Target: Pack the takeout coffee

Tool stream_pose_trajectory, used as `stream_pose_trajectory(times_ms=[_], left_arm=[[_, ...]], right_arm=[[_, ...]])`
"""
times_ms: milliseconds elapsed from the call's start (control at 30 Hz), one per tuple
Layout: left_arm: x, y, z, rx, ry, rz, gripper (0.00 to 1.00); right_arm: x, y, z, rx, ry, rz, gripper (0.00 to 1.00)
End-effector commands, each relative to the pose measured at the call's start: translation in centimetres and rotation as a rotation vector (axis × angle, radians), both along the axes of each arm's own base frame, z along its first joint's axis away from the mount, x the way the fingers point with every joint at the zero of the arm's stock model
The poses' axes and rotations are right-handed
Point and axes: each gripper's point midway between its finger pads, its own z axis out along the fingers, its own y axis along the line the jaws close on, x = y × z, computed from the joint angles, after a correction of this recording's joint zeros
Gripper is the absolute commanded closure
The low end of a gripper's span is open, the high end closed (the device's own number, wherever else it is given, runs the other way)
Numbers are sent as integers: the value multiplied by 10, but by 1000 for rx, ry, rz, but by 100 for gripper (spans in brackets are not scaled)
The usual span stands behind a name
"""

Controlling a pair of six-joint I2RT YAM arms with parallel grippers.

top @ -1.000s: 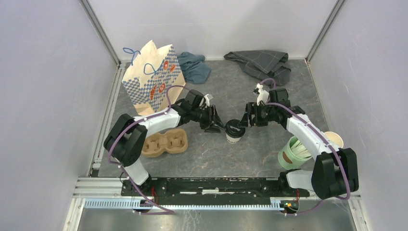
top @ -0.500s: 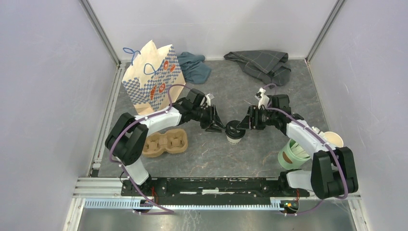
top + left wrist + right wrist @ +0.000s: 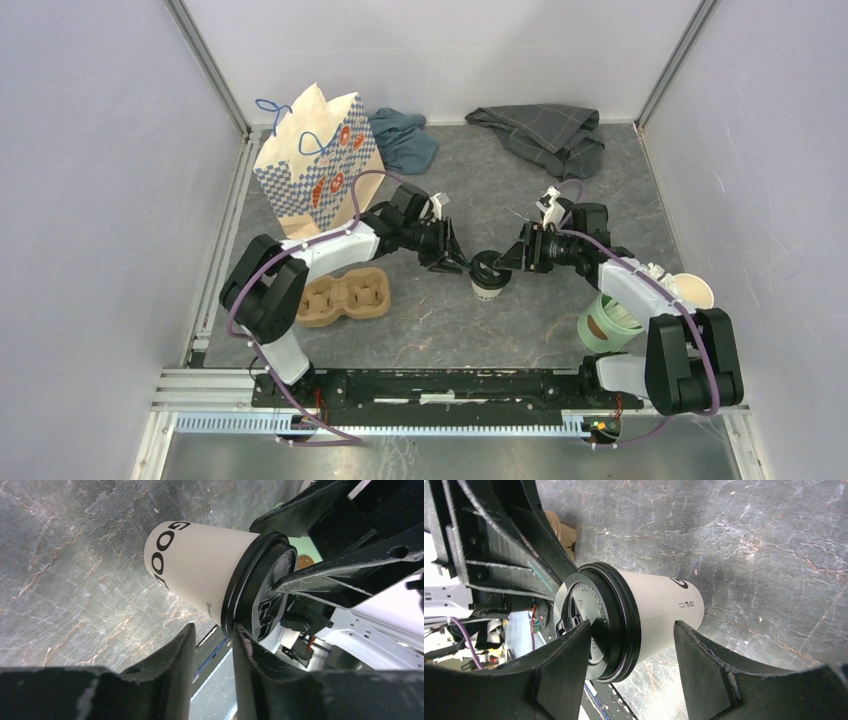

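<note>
at the near edge the two arms rise from a black rail (image 3: 430, 385). just beyond it on the right stands a mint-green cup (image 3: 598, 326). a lidless white paper cup (image 3: 695, 290) sits a little farther out toward the right wall, and the right arm's forearm passes over the space between them. on the left, about level with these, a brown pulp cup carrier (image 3: 343, 297) lies flat on the grey marbled table (image 3: 450, 330).

a little farther in, the takeout coffee (image 3: 487, 286) stands on the table roughly midway between the arms, its black lid (image 3: 488, 266) on. it is well apart from the carrier and from the mint-green cup, and bold black lettering runs along its white wall.

both grippers reach it at lid height from opposite sides. the left gripper (image 3: 459, 263) comes in from the left. in its wrist view its fingers (image 3: 167, 662) are parted by only a narrow gap, and the lid's rim sits right at the mouth of that gap, against one fingertip. nothing lies deeper between them. the right gripper (image 3: 504, 258) comes in from the right with jaws spread wide. one of its fingers (image 3: 709, 670) lies beside the cup's wall and the other crosses in front of the lid's top. whether either pad presses the cup cannot be told.

farther back on the left a checked paper bag (image 3: 315, 165) with blue cord handles stands upright. along the far wall lie a blue cloth (image 3: 405, 140) just beside the bag and a crumpled grey cloth (image 3: 545, 135) to its right.
</note>
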Motion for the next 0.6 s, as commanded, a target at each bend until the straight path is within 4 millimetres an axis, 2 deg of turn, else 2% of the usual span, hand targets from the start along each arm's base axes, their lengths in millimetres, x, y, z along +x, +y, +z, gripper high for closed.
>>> stream_pose_trajectory(times_ms=[0, 33, 133, 200, 267, 467, 567], left_arm=[[-10, 25, -26, 216, -16, -2, 54], [-1, 18, -6, 184, -51, 3, 49], [13, 5, 30, 122, -107, 12, 39], [17, -1, 44, 97, -123, 11, 36], [18, 1, 48, 111, -131, 3, 34], [15, 31, 55, 225, -203, 41, 28], [17, 53, 69, 280, -261, 105, 19]], right_arm=[[-1, -7, 7, -81, -3, 5, 28], [1, -8, 13, -87, -13, 4, 24], [5, -9, 30, -115, -49, 10, 15], [5, -13, 35, -167, -49, 15, 10], [6, -17, 41, -229, -68, 21, 7], [10, -18, 60, -507, -145, 46, 2], [11, -17, 65, -624, -156, 40, 2]])
